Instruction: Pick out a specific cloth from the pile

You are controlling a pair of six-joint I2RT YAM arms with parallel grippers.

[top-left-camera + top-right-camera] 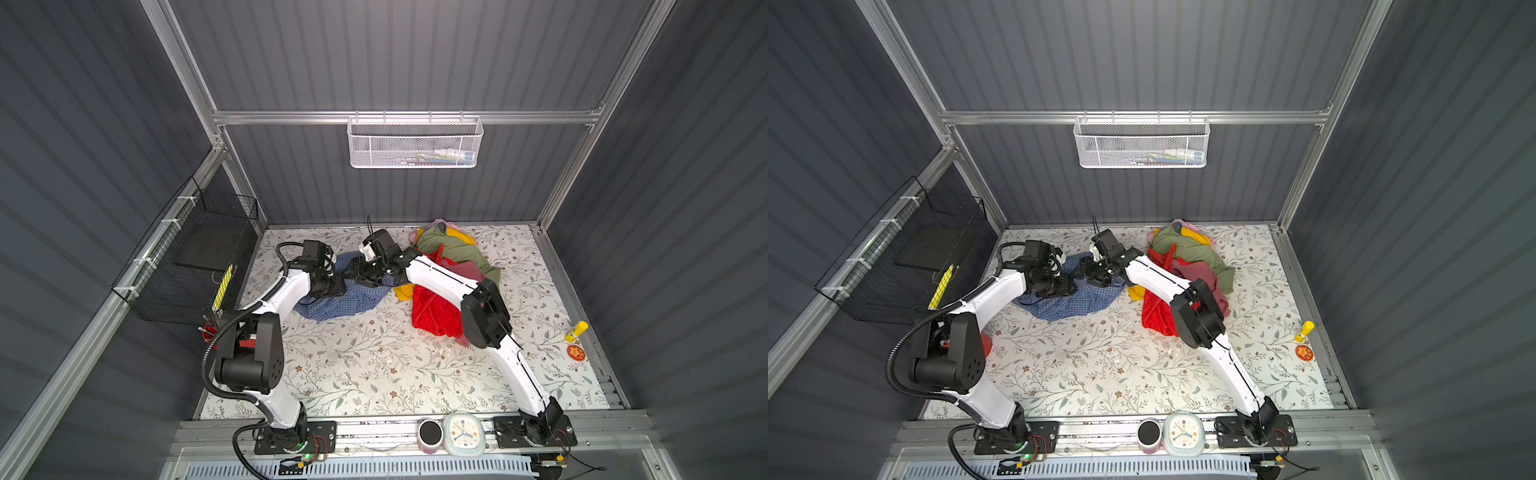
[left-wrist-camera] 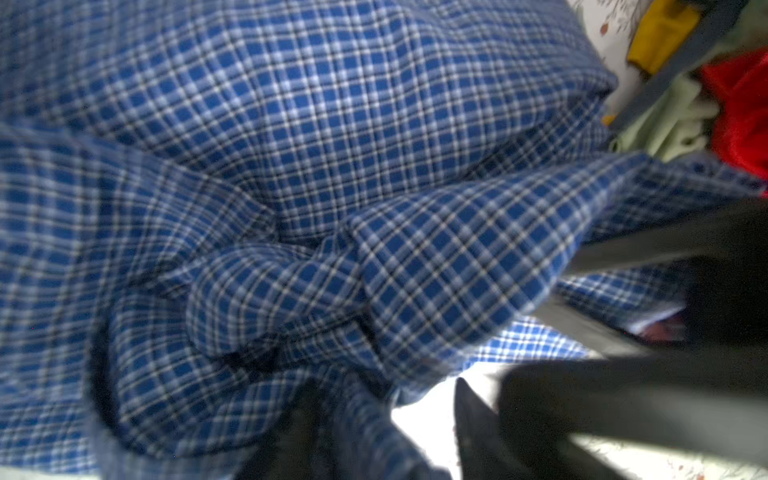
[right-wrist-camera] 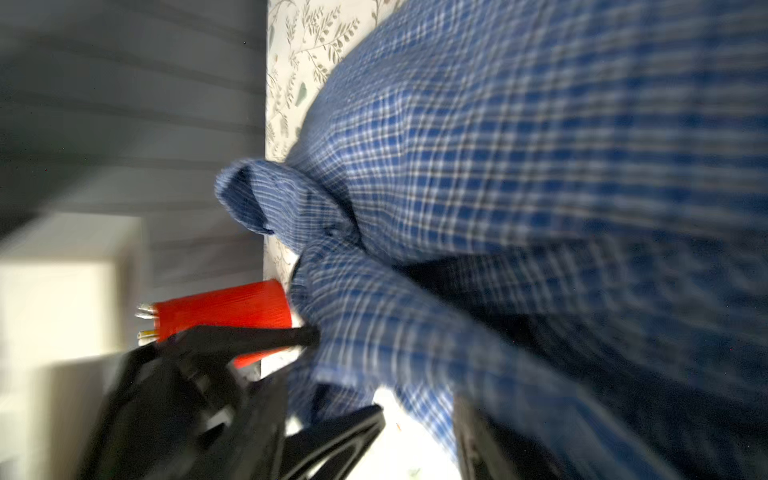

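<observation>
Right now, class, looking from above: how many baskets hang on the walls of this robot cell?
2. A white mesh basket hangs high at the back. A black wire basket hangs at the left side. No others show in any view, and none appears hidden.

Logged floral worktop (image 1: pixel 353 365); found cloth (image 1: pixel 336 305) crumpled at back left, pile (image 1: pixel 453 249) just beside it at back right, yellow tube (image 1: pixel 577 331) and red disc (image 1: pixel 576 352) near right edge.

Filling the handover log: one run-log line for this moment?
cloth: on table beside pile | left gripper: open, at cloth | right gripper: open, at cloth
</observation>
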